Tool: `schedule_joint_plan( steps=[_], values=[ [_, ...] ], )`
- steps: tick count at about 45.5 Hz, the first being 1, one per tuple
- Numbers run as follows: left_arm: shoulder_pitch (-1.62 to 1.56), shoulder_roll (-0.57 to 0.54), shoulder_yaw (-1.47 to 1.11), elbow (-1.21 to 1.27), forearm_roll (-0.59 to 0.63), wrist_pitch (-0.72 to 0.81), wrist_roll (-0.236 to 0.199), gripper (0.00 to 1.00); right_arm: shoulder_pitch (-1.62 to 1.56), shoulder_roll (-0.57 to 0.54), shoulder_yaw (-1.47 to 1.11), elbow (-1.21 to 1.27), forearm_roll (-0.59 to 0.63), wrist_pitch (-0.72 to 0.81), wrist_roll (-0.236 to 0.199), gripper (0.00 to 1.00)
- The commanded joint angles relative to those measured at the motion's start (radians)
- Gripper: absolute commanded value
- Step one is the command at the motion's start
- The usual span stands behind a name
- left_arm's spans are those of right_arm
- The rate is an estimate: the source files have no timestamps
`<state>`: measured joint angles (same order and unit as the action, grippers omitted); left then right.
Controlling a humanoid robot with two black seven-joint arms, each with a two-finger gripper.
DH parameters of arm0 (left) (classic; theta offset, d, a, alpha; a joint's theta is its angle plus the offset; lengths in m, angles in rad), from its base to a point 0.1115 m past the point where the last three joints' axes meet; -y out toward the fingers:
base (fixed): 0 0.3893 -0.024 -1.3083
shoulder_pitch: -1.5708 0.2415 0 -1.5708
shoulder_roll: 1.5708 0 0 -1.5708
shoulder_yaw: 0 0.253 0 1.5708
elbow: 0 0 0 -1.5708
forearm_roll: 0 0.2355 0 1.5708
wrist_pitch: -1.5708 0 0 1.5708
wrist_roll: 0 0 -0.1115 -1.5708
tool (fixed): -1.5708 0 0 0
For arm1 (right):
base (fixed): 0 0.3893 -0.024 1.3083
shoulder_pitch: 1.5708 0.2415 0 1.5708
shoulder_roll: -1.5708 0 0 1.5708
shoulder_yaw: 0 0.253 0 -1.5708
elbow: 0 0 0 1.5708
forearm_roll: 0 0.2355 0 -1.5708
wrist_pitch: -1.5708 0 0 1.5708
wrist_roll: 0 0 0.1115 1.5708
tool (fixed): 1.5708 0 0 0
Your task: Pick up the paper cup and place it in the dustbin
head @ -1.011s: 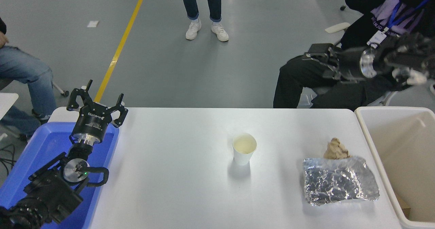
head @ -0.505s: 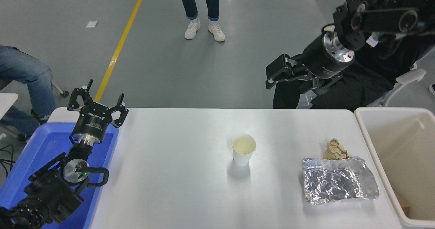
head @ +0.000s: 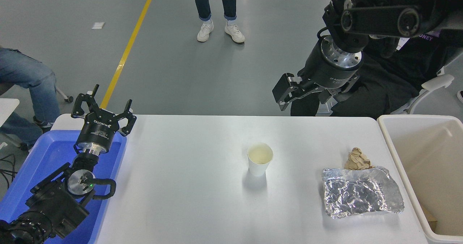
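Head view cuts off my cream plastic dustbin [head: 389, 142] at right; right gripper [head: 302, 99] fingers blur into dark clothing, spread unclear. One white paper cup [head: 259, 159] stands upright. Left gripper [head: 103, 108] spread.

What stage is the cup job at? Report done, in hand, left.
Done: nothing visible; the paper cup stands upright mid-table, untouched. In hand: the right gripper is raised beyond the table's far edge, empty, up and right of the cup. The left gripper is parked open over the blue tray. Left: reach the cup, grasp it, carry it right and drop it in the dustbin.
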<state>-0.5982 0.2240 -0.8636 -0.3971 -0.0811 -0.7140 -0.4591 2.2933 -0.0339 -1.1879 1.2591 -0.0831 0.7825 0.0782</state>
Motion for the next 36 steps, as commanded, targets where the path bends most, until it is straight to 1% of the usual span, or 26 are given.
schedule_joint_plan(
  steps=[1, 15, 20, 23, 26, 31, 34, 36],
  values=[
    [0.000, 0.000, 0.000, 0.000, 0.000, -0.002, -0.001, 0.98, -0.008, 0.008, 0.008, -0.006, 0.005, 0.003, -0.008, 1.00],
    [0.000, 0.000, 0.000, 0.000, 0.001, -0.004, -0.001, 0.98, -0.250, 0.031, 0.071, -0.096, -0.004, -0.011, -0.011, 1.00],
    [0.000, 0.002, 0.000, 0.000, 0.001, -0.002, -0.001, 0.98, -0.334, 0.032, 0.071, -0.098, -0.018, -0.221, -0.011, 1.00],
    [0.000, 0.002, 0.000, 0.000, 0.000, -0.002, -0.001, 0.98, -0.360, 0.032, 0.064, -0.104, -0.035, -0.319, -0.011, 1.00],
    [0.000, 0.002, 0.000, 0.000, 0.000, -0.002, 0.000, 0.98, -0.385, 0.031, 0.071, -0.113, -0.073, -0.373, -0.011, 1.00],
    [0.000, 0.002, 0.000, 0.000, 0.000, -0.002, -0.001, 0.98, -0.436, 0.034, 0.091, -0.127, -0.164, -0.401, -0.012, 1.00],
    [0.000, 0.002, 0.000, 0.000, 0.000, -0.002, -0.001, 0.98, -0.475, 0.034, 0.116, -0.129, -0.239, -0.408, -0.021, 1.00],
    [0.000, 0.002, 0.000, 0.000, 0.000, -0.002, 0.000, 0.98, -0.498, 0.034, 0.139, -0.138, -0.265, -0.419, -0.035, 1.00]
  ],
)
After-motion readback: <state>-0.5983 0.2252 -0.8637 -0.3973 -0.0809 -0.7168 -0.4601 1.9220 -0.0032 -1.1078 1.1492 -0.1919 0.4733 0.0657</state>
